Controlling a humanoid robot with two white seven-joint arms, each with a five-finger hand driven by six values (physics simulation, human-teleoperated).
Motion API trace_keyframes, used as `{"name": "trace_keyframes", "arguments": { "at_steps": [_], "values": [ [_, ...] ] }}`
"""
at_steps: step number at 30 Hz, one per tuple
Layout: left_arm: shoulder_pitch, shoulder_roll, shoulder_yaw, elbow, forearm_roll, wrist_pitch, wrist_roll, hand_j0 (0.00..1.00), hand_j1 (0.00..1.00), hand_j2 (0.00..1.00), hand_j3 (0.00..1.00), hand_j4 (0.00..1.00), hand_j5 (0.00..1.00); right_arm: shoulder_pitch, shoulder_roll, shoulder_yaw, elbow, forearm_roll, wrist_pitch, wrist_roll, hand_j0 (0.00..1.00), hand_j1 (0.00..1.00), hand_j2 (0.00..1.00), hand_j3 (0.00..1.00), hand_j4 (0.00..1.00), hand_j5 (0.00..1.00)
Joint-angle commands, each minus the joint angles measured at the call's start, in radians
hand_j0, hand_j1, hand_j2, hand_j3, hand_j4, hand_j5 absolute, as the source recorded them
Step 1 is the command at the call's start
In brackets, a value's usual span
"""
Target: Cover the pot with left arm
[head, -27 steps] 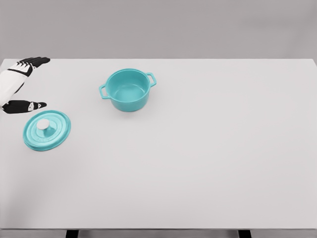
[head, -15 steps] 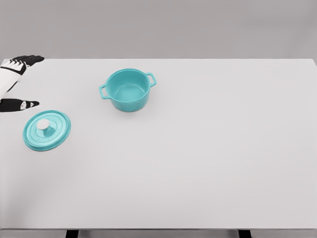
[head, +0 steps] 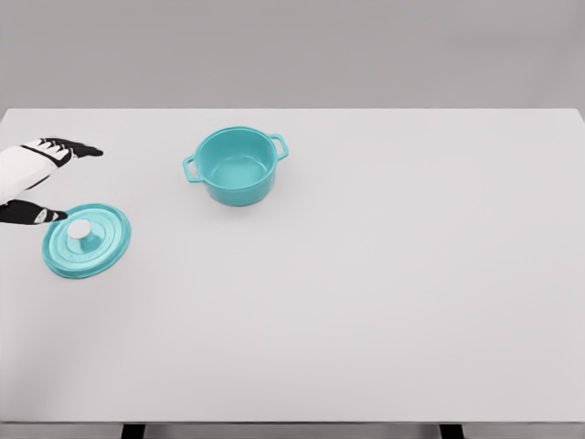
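A teal pot with two side handles stands uncovered on the white table, left of the middle toward the back. Its teal lid with a white knob lies flat near the table's left edge. My left hand comes in from the left edge just above the lid, fingers spread and holding nothing; its black fingertips point right, the thumb reaches down to the lid's rim. The right arm is out of view.
The white table spreads wide to the right and toward the front edge. A grey wall stands behind it.
The left hand first drew back to the left, then came down and to the right, closer to the lid. Pot and lid have not moved.
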Motion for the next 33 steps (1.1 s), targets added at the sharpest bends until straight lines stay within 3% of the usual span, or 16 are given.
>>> {"name": "trace_keyframes", "arguments": {
  "at_steps": [1, 7, 21, 33],
  "values": [
    [0.002, 0.016, 0.000, -0.002, 0.006, 0.003, -0.003, 0.79, 0.79, 0.79, 0.79, 0.79, 0.79, 0.000, 0.000, 0.000, 0.001, 0.000, 0.000, 0.000, 1.00, 1.00, 1.00, 1.00, 1.00, 1.00],
    [0.014, 0.049, -0.023, -0.002, 0.005, 0.003, -0.003, 0.78, 0.78, 0.78, 0.78, 0.78, 0.78, 0.000, 0.000, 0.000, 0.001, 0.000, 0.000, 0.000, 1.00, 1.00, 1.00, 1.00, 1.00, 1.00],
    [0.011, 0.123, -0.161, 0.011, 0.008, 0.003, -0.003, 0.79, 0.79, 0.79, 0.79, 0.79, 0.79, 0.000, 0.000, 0.000, -0.001, 0.000, 0.000, 0.000, 1.00, 1.00, 1.00, 1.00, 1.00, 1.00],
    [0.006, 0.151, -0.181, 0.084, -0.014, 0.003, -0.003, 0.79, 0.79, 0.79, 0.79, 0.79, 0.79, 0.000, 0.000, 0.000, -0.001, 0.000, 0.000, 0.000, 1.00, 1.00, 1.00, 1.00, 1.00, 1.00]
  ]
}}
